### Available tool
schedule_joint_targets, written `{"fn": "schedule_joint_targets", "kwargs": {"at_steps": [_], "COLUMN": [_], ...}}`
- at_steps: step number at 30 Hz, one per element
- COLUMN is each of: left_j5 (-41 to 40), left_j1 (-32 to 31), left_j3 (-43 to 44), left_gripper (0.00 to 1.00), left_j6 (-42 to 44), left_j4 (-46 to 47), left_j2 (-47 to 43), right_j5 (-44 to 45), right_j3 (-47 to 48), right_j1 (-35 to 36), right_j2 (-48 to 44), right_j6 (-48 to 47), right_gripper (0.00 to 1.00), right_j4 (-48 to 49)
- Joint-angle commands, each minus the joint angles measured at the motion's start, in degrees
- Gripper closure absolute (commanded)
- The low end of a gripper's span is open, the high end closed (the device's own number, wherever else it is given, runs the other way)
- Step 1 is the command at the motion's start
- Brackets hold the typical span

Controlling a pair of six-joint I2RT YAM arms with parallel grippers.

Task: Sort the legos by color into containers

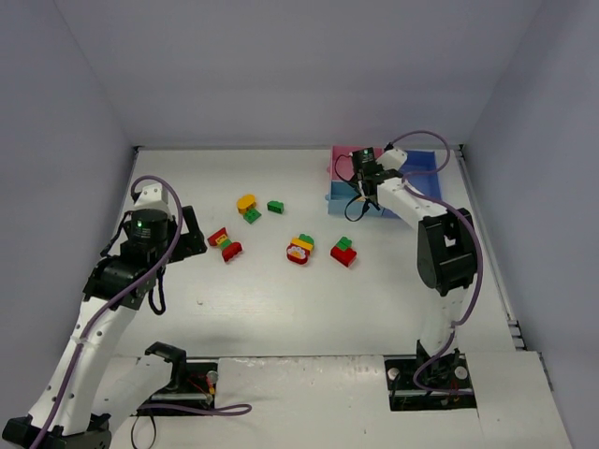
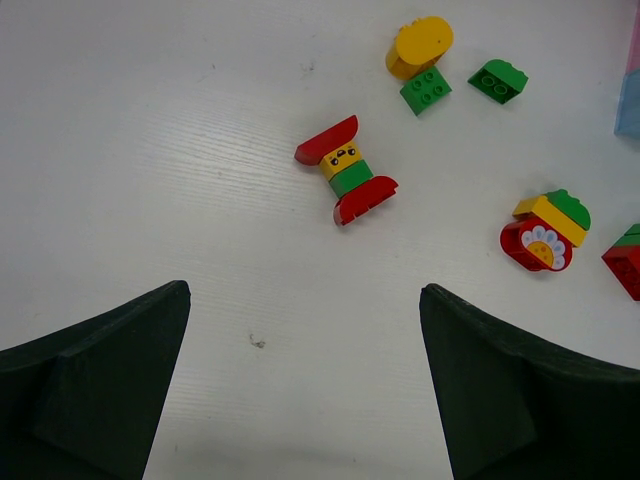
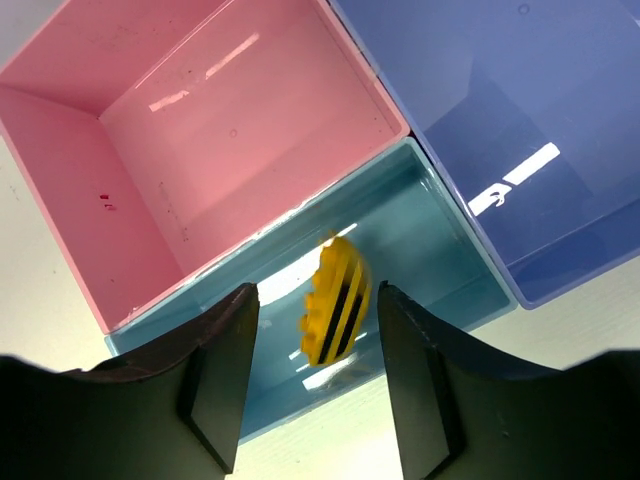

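The left gripper (image 2: 305,300) hangs over the white table (image 1: 281,299), farthest left of the light blue tray (image 3: 440,230) of anything here. Its jaws are spread wide and nothing lies between them.

The loose legos all sit on the table left of the light blue tray or in front of it:
- Farthest from the tray is a spool-shaped clump (image 2: 346,170), red at both ends with yellow and green in the middle.
- Closer to the tray, a rounded yellow-orange brick (image 2: 420,45) touches a green brick (image 2: 425,90).
- A single dark green brick (image 2: 498,80) lies just beside that pair, on the tray's side.
- Nearer still is a red, yellow and green clump (image 2: 545,232) with a white flower print on its face.
- Closest to the tray is a red and green clump (image 1: 343,252).

The pink tray (image 3: 200,130) joins the light blue tray's far edge, and the larger medium blue tray (image 3: 520,100) joins its right side.

The right gripper (image 3: 316,300) is directly above the light blue tray, jaws parted. Between its fingers (image 3: 215,370) shows a yellow brick with black stripes (image 3: 338,305), over the light blue tray's floor with a clear gap on its left side. The brick is blurred, falling through the air into the tray.
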Motion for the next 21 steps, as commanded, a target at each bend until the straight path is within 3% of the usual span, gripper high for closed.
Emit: {"fn": "schedule_joint_targets", "kwargs": {"at_steps": [1, 7, 11, 17, 21], "left_j5": [0.63, 0.81, 0.81, 0.9, 1.42], "left_j1": [-0.01, -0.01, 0.08, -0.01, -0.01], "left_j3": [0.48, 0.48, 0.22, -0.4, -0.49], "left_gripper": [0.09, 0.09, 0.09, 0.09, 0.09], "left_j6": [-0.93, -1.01, -1.01, -0.66, 0.04], "left_j4": [2.93, 2.75, 2.84, 3.36, 4.07], "left_j2": [0.53, 0.17, 0.09, 0.44, 1.05], "right_j5": [1.48, -0.97, -5.09, -14.41, -28.08], "right_j3": [-0.33, -0.16, 0.28, -1.47, -4.46], "right_j1": [-0.46, -0.37, 1.2, 7.0, 11.57], "right_j2": [-3.52, -5.1, -7.21, -10.72, -12.13], "right_j6": [0.91, -1.37, -8.47, -30.08, -42.4], "right_gripper": [0.51, 0.51, 0.51, 0.46, 0.37], "right_j4": [0.26, 0.26, 0.69, 3.5, 6.76]}}
